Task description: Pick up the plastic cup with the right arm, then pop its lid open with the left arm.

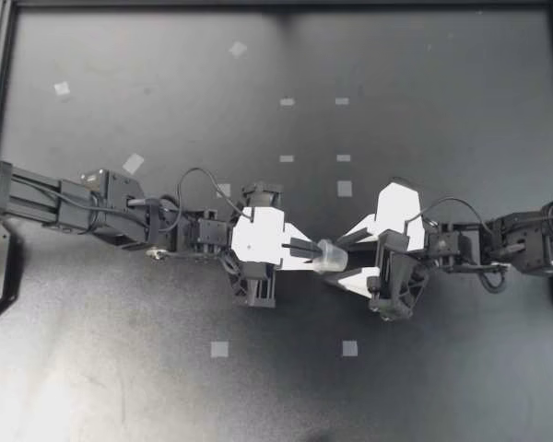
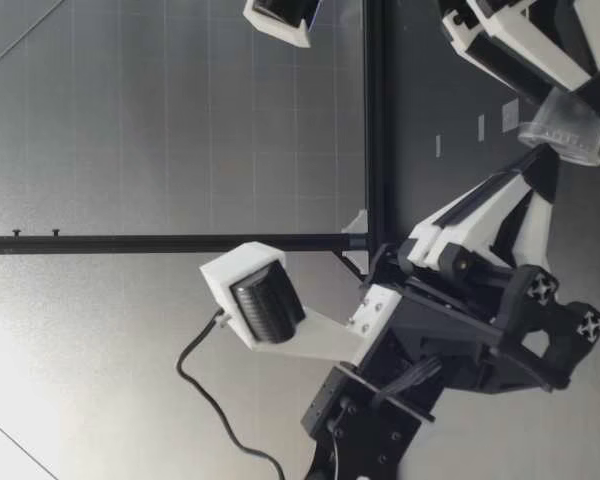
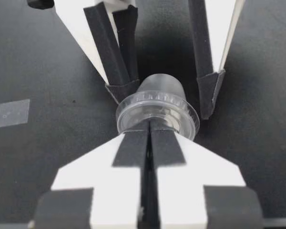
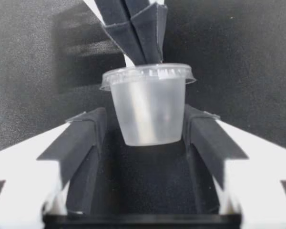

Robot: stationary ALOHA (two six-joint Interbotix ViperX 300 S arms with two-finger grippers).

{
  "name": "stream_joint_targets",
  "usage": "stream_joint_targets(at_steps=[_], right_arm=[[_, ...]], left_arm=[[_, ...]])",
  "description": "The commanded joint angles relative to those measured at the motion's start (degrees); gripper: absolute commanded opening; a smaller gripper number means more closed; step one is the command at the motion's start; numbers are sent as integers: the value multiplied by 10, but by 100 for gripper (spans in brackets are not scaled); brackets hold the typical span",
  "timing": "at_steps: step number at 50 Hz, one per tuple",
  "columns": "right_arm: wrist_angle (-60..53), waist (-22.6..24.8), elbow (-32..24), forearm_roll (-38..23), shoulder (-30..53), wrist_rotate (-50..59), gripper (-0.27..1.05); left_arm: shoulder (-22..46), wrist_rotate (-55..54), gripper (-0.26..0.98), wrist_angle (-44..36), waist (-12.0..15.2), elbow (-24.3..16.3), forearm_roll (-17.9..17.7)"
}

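Observation:
A small clear plastic cup [image 1: 330, 255] with a lid hangs on its side over the middle of the table, rim toward my left arm. My left gripper [image 1: 315, 249] is shut on the lid's edge. My right gripper [image 1: 344, 256] is open, one finger on each side of the cup's body. In the left wrist view, one right finger touches the cup [image 3: 157, 102] and the other stands a little off it. In the right wrist view the cup [image 4: 148, 109] fills the space between my fingers [image 4: 86, 138], with the left gripper [image 4: 148, 59] pinching its rim. In the low view the cup [image 2: 565, 125] is just above the table.
Small pale tape squares [image 1: 345, 188] dot the black table, two of them nearer the front [image 1: 219, 349]. A black frame rail [image 1: 0, 83] runs along the table's left edge. Both arms meet at the middle.

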Motion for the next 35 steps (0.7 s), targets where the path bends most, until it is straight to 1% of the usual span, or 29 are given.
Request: stream_joint_targets(at_steps=[1, 7, 15, 20, 28, 31, 35], right_arm=[[4, 2, -1, -1, -11, 1, 57], [4, 2, -1, -1, -11, 1, 51], [4, 2, -4, -1, -15, 1, 38], [5, 2, -2, -1, -18, 1, 32], [-1, 2, 11, -1, -47, -2, 31], [-17, 2, 23, -7, -70, -5, 31], [-69, 2, 40, -29, -107, -25, 31]], left_arm=[[-10, -1, -3, -4, -1, -8, 0], [-10, -1, -3, -3, -1, -8, 0], [-11, -2, -3, -3, -1, -7, 0], [-30, -11, -3, -3, -1, 2, -3], [-105, -55, -1, -6, -1, 40, -11], [-135, -86, 3, -10, -1, 59, -12], [-166, -149, 11, -19, 0, 85, -12]])
